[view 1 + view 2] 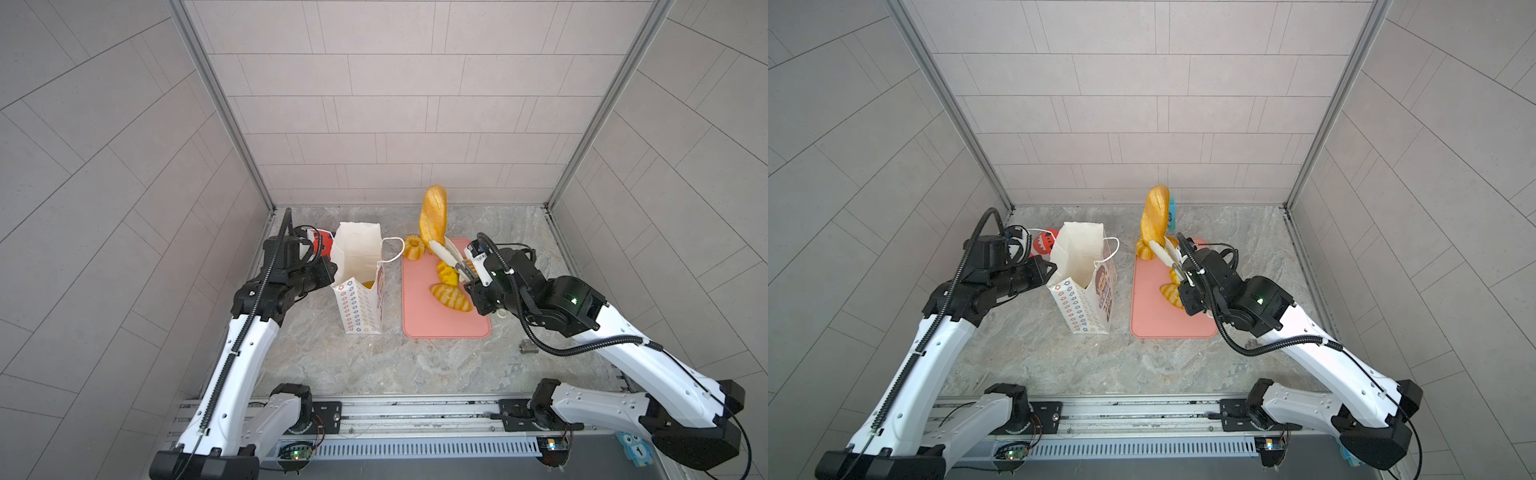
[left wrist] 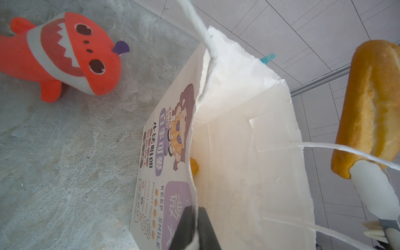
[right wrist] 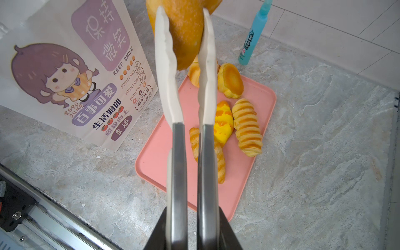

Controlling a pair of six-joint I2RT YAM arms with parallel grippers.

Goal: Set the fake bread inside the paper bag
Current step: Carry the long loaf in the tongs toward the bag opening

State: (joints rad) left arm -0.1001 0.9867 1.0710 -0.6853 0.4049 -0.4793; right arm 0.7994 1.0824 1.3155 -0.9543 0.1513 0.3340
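The right fingers (image 3: 227, 236) are clamped on a pair of tongs (image 3: 179, 151). The tongs' white tips pinch the lower end of the long loaf (image 1: 434, 216), held upright above the pink tray (image 1: 436, 324), toward the desk's back edge. The left fingers (image 2: 186, 225) are closed on the rim of the paper bag (image 1: 359, 307), which stands open nearer the desk's left edge with one bun (image 2: 194, 168) inside. Striped rolls (image 3: 246, 127) lie on the tray.
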